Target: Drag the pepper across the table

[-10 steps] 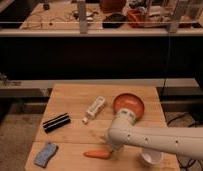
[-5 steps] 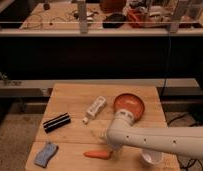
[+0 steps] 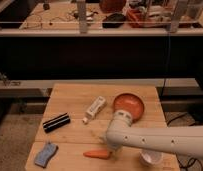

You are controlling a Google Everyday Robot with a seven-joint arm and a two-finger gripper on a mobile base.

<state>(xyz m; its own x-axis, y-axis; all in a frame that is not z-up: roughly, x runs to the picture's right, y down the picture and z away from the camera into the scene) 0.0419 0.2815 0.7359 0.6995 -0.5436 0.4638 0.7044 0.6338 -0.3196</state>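
- Camera view: the table holds 6 things, and none of them has shifted from the 2 earlier frames.
- The pepper lies flat near the front edge, just left of the middle, in the same spot as 1 second ago, with its thick end toward the arm.
- The white arm reaches in from the right, low over the front of the table, and it has shifted slightly to the left.
- The gripper sits under the arm's rounded end, right at the pepper's right end. Its jaws are spread apart, as before. Whether they touch the pepper cannot be told.
- An orange bowl stands behind the arm's end, partly covered by it.
- A white tube lies at a slant mid-table; its label is too small to read.
- A black bar lies to the left, with a blue-grey pad at the front left corner.
- A white cup shows below the arm at the front right.
- A cluttered bench runs along the back, with no legible writing on it.
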